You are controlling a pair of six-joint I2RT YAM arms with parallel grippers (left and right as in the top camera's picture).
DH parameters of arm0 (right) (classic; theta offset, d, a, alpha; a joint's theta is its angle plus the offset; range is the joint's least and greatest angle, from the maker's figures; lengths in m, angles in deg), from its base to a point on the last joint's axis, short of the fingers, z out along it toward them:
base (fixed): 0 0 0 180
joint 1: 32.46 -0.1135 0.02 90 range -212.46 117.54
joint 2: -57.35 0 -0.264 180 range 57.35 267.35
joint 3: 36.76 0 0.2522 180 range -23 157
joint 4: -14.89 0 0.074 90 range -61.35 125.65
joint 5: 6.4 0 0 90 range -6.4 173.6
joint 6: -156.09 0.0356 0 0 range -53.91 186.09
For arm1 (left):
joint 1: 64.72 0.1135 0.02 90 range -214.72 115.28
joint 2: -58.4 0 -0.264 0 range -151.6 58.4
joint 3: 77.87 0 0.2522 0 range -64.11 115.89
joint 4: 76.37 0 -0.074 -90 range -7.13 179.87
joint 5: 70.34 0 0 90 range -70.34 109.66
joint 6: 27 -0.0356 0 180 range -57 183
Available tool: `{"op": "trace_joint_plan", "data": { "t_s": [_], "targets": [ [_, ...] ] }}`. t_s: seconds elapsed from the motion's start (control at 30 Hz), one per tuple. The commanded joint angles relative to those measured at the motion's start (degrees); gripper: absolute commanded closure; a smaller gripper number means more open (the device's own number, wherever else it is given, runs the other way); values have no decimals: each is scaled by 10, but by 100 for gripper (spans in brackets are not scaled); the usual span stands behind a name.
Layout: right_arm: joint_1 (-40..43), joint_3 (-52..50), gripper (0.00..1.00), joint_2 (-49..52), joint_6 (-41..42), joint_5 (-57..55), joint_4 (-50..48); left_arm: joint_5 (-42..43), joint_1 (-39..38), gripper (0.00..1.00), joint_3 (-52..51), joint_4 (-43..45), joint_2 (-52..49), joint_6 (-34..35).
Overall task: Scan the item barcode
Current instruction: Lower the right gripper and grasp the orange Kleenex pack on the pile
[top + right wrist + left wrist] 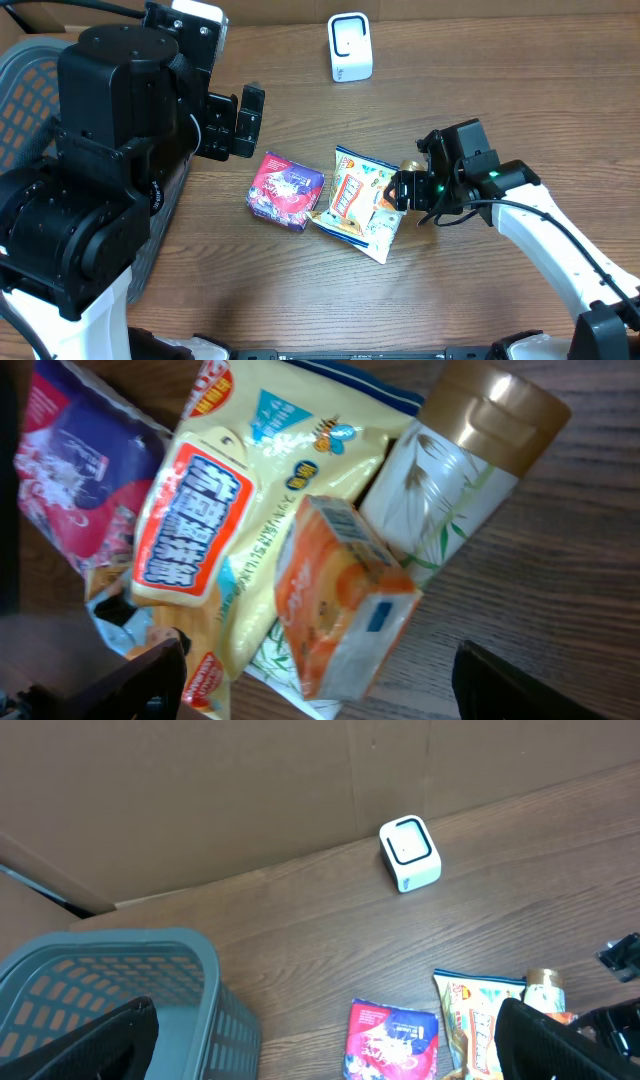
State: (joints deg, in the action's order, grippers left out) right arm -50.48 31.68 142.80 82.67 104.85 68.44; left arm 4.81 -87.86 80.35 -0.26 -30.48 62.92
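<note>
A pile of items lies mid-table: a red-purple box (287,190), a yellow snack bag (352,190), a small orange box (345,595) and a white bottle with a gold cap (450,490). No barcode shows clearly. The white scanner (350,47) stands upright at the back of the table. My right gripper (404,190) is low over the pile's right end and open. In the right wrist view its fingers stand either side of the orange box without touching it (320,660). My left gripper (235,120) hangs open and empty, above and left of the red-purple box (392,1038).
A grey plastic basket (30,100) stands at the table's left edge, partly under the left arm. A brown cardboard wall (250,790) runs along the back behind the scanner (409,852).
</note>
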Motion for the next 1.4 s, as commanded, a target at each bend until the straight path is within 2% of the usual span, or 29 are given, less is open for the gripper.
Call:
{"op": "trace_joint_plan", "data": {
  "t_s": [0.0,0.2,0.4,0.53,0.73,0.8,1.1,1.2,1.37],
  "targets": [
    [-3,-26,14,-2,14,2,-38,-8,3,0,0,0,0,5],
    [-3,-42,15,-2,17,9,-76,-8,3,0,0,-1,0,5],
    [-3,-53,25,0,17,9,-109,-8,3,0,0,-1,0,5],
    [-3,-68,26,2,17,9,-121,-8,3,0,0,-3,0,5],
    [-3,-78,38,3,16,9,-128,-8,3,0,0,-5,0,5],
    [-3,-78,47,5,16,9,-132,-8,3,0,0,-6,0,5],
    [-3,-78,48,27,17,9,-146,-9,3,0,0,-13,0,5],
    [-3,-78,53,41,17,14,-146,-10,3,0,0,-14,0,5],
    [-3,-78,55,47,17,16,-141,-19,3,0,0,-14,0,5]
  ]
}}
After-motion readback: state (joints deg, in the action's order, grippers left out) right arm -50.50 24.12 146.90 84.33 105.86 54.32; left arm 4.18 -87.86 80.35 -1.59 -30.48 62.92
